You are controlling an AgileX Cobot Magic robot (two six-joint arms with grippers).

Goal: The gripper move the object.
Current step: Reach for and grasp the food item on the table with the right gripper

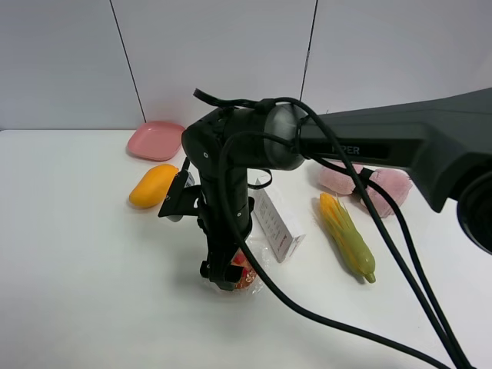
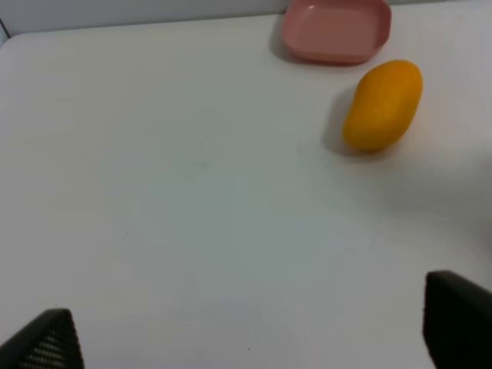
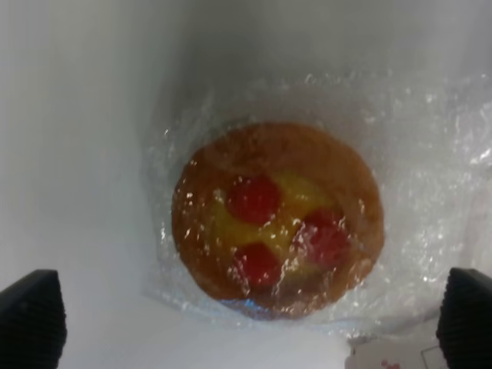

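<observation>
Seemingly at an early stage: the right pincer [image 1: 224, 275] hung low over the table [image 1: 77, 269], pointing straight down at the tart [image 3: 277, 219], a small round golden-brown pastry with three red fruit spots, sealed in crinkly clear wrap. The tart lay flat on the table directly beneath that pincer, with a white packet [image 1: 275, 223] just beside it. Seen from the wrist, the two black fingertips stood far apart, one on either side of the pastry and clear of it, so the pincer was wide and gripped nothing; whether it brushed the wrap I could not tell. The left pincer [image 2: 250, 330] was likewise spread wide over bare table, empty, with a mango [image 2: 383, 104] and a pink plate [image 2: 336, 31] beyond it. By my judgement only the approach was done. Closing on the tart, lifting it and carrying it elsewhere all remained, and nothing showed where it should go.
</observation>
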